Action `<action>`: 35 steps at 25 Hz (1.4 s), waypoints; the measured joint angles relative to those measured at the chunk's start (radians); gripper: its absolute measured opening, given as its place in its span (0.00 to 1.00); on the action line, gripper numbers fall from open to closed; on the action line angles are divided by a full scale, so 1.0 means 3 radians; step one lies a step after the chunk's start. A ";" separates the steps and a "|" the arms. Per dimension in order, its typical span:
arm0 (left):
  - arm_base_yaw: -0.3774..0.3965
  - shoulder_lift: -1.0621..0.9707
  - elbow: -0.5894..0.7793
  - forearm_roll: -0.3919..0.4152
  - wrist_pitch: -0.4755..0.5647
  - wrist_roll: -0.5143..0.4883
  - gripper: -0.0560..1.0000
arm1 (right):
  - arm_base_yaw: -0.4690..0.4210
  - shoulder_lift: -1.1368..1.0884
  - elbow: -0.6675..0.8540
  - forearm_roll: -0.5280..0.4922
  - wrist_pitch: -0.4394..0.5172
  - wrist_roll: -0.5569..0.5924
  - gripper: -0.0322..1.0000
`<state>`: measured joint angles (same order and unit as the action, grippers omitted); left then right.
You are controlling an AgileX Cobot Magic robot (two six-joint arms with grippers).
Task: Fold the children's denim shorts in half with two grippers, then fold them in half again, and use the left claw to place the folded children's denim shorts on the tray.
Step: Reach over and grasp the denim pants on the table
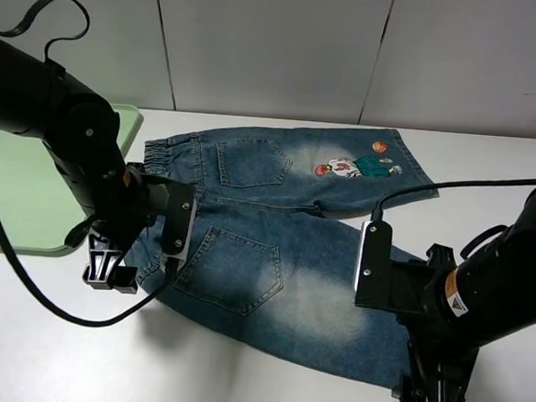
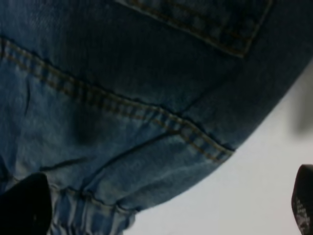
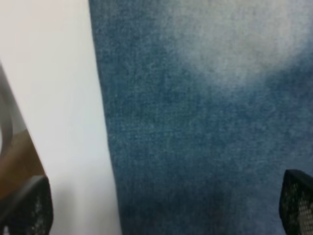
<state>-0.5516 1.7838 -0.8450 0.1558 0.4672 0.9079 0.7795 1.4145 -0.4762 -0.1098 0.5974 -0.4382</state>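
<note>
The children's denim shorts (image 1: 274, 247) lie spread flat on the white bench (image 1: 46, 351), well apart from nothing but the pale-green tray (image 1: 20, 193), whose near corner sits just beside the elastic waistband (image 1: 168, 145). The waistband points toward the tray and the two legs run away from it. The farther leg carries the cartoon print (image 1: 353, 166), and each side shows a patch pocket (image 1: 233, 269).

The left pincer (image 1: 108, 273) hangs low at the near corner of the waistband. Its jaws stand wide apart and grip nothing. In the left wrist view one black fingertip (image 2: 24, 208) sits over the gathered elastic edge, while the other (image 2: 304, 205) is over bare bench, so the denim corner lies between them.

The right pincer (image 1: 436, 401) is down at the near hem corner of the closer leg, also spread wide and holding nothing. In the right wrist view one latticed fingertip (image 3: 29, 208) is over the bench and the other (image 3: 297, 203) over the faded denim, with the cloth's straight edge running between the two. Whether either pincer touches the cloth cannot be told.

A black cable (image 1: 23, 285) loops from the left arm across the bench
</note>
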 joint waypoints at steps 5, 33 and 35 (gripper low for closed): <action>0.0000 0.0107 0.0000 -0.0002 -0.0163 0.0136 0.98 | 0.0000 0.0000 0.0041 0.0006 -0.0084 0.0000 0.71; 0.0000 0.0461 -0.0042 -0.0025 -0.0310 0.0532 0.97 | 0.0000 0.0317 0.0041 0.0095 -0.0448 -0.0010 0.71; 0.0000 0.0461 -0.0042 -0.0025 -0.0309 0.0532 0.97 | 0.0000 0.0471 0.0041 0.0095 -0.0478 -0.0010 0.71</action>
<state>-0.5516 1.9220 -0.8576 0.1482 0.3745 1.0675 0.7795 1.5558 -0.4638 -0.0814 0.4542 -0.4412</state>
